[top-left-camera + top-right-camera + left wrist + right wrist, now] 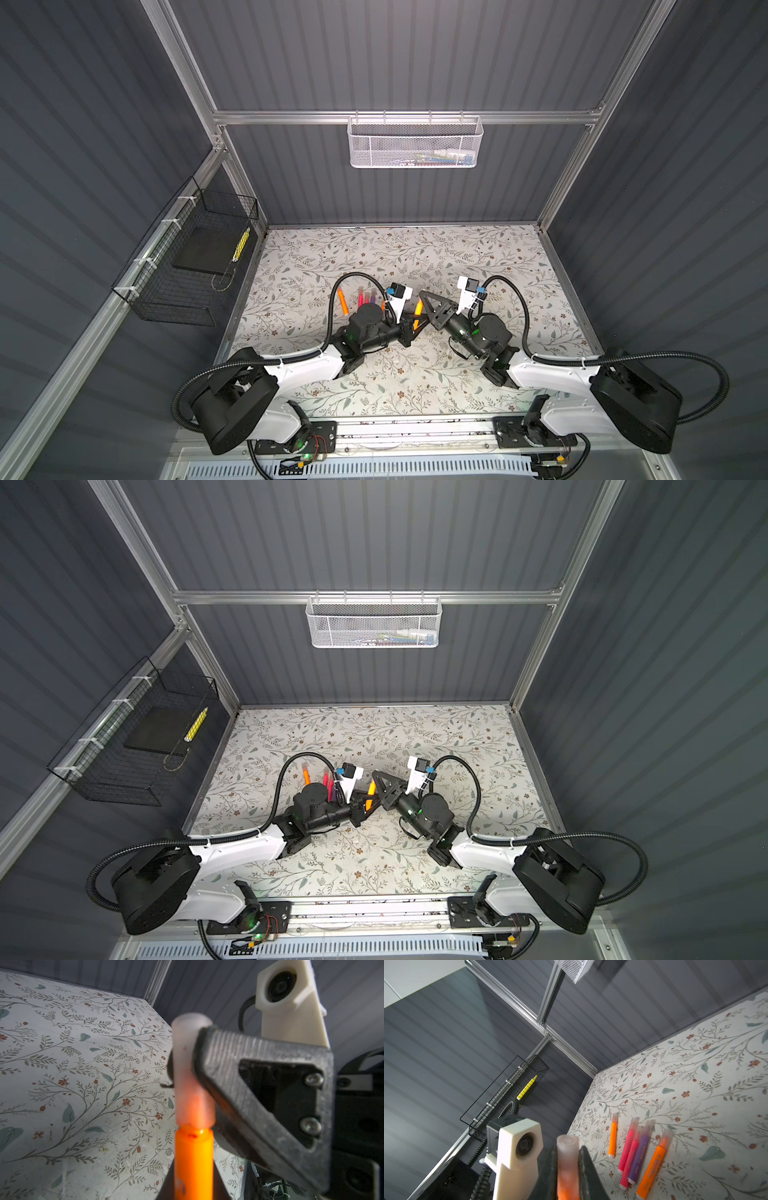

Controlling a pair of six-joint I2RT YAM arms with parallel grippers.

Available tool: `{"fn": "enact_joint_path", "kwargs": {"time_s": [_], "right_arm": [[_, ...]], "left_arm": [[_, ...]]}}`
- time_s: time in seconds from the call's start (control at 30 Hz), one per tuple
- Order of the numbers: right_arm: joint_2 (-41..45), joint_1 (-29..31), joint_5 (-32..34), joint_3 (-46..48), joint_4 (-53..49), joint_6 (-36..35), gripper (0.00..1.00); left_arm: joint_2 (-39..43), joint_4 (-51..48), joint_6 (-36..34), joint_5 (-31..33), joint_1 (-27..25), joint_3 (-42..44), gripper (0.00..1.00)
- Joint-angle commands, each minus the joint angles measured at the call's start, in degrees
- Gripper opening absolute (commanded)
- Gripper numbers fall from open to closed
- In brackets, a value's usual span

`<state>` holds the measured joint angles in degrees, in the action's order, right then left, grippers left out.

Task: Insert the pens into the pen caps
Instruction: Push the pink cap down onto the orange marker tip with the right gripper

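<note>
My left gripper (194, 1192) is shut on an orange pen (194, 1159); in both top views it shows mid-table (413, 326) (360, 808). A translucent pen cap (192, 1059) covers that pen's tip, and its open end meets the orange barrel. My right gripper (568, 1157) is shut on this cap (568, 1147), just above and to the right of the left gripper (423, 301). Several other pens lie capped side by side on the table left of the grippers: an orange one (612, 1138), two pink (627, 1149), a purple (640, 1153) and another orange (654, 1165).
A black wire basket (187, 266) on the left wall holds a dark pad and a yellow pen (242, 243). A white mesh basket (415, 143) hangs on the back rail. The floral tabletop (478, 257) is bounded by aluminium frame posts.
</note>
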<state>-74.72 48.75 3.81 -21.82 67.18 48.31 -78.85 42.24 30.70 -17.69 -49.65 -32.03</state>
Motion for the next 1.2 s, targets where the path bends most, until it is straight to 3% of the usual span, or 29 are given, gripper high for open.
{"fn": "enact_joint_path", "kwargs": {"time_s": [0.0,0.4,0.63,0.7,0.83,0.97,1.17], "right_arm": [[-0.6,3.2,-7.8,0.4,0.1,-2.4,0.09],[0.3,3.4,-6.3,3.7,2.2,-3.6,0.14],[1.9,3.4,-9.7,4.6,2.8,-6.6,0.24],[2.4,3.4,-10.5,5.0,3.6,-7.2,0.28],[5.3,3.4,-8.7,6.3,2.5,-7.8,0.49],[11.1,3.3,-5.4,8.4,-0.7,-9.5,0.63],[22.2,3.0,0.2,8.8,-11.7,-10.7,0.73]], "left_arm": [[1.4,7.7,-1.6,-3.8,-0.2,-0.5,0.0],[4.5,9.0,-3.3,-1.6,-0.1,2.6,0.0],[6.4,8.6,-3.5,-3.5,0.0,2.8,0.0],[6.4,8.6,-3.5,-3.6,0.0,2.9,0.0],[6.5,8.0,-3.8,-3.4,0.0,2.8,0.0],[6.8,5.0,-6.4,-3.2,0.0,2.9,0.0],[8.7,-2.6,-12.4,-7.8,-0.2,2.5,0.0]]}}
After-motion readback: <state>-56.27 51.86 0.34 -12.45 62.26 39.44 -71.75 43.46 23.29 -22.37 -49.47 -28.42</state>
